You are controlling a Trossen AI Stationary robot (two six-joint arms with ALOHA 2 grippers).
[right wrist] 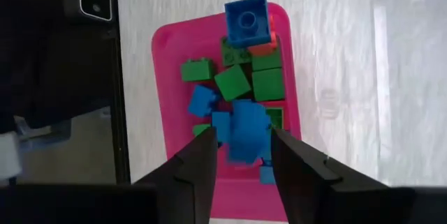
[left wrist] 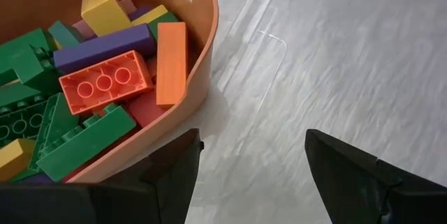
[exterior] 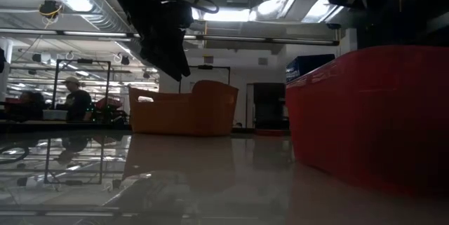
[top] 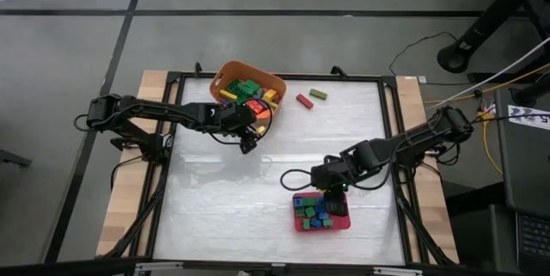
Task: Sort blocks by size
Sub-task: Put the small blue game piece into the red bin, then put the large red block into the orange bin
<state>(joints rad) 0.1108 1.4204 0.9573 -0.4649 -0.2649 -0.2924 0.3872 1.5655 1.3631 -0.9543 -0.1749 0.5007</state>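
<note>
Several blocks lie piled in the orange tub (top: 249, 91) at the table's far side, among them an orange-red studded block (left wrist: 105, 88). Small blue and green blocks (right wrist: 241, 84) lie in the pink tray (top: 322, 214) near the front edge. My left gripper (left wrist: 251, 144) stands open over bare table beside the tub's near rim (left wrist: 199, 77), holding nothing. My right gripper (right wrist: 241, 144) hangs open above the tray. A blurred blue block (right wrist: 248, 137) shows between its fingers, with a gap to one finger.
A red block (top: 303, 100) and a green block (top: 319, 94) lie loose on the white table near the far edge. A black frame (top: 391, 138) runs round the table. Free room lies in the table's middle and near left.
</note>
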